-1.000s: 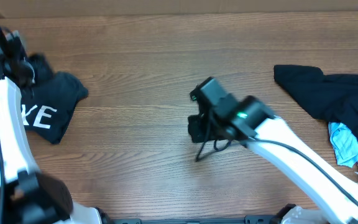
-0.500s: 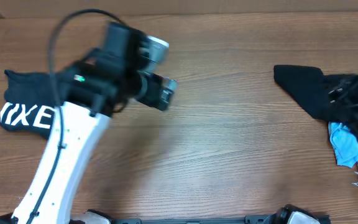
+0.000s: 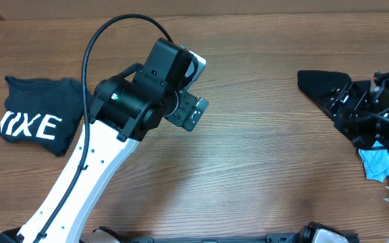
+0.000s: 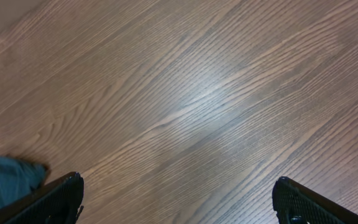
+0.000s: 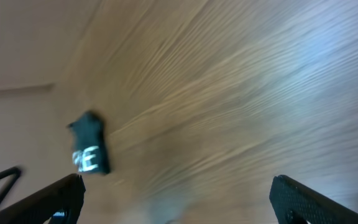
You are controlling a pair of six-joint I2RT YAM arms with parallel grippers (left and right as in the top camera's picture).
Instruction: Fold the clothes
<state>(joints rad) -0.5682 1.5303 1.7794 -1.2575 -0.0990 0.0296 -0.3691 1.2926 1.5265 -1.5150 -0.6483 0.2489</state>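
Note:
The dark T-shirt [image 3: 36,121] lies folded at the table's far left, white block letters facing up. It also shows small and blurred as the folded shirt [image 5: 89,152] in the right wrist view. My left gripper [image 3: 196,113] hangs over bare wood right of it, open and holding nothing; in its wrist view the left gripper [image 4: 182,202] has its fingers far apart. My right gripper [image 3: 346,111] hovers above a dark garment [image 3: 323,84] at the right edge. The right gripper [image 5: 179,199] is open and empty.
A light-blue garment [image 3: 377,162] lies beside the dark one at the right edge, partly under the right arm. A corner of dark bluish cloth [image 4: 2,180] shows beside my left finger. The wooden table [image 3: 262,175] lies between the two arms.
The left arm let go of the folded T-shirt and swung right toward the middle. The right arm left the table's middle for the pile at the right. Both grippers opened.

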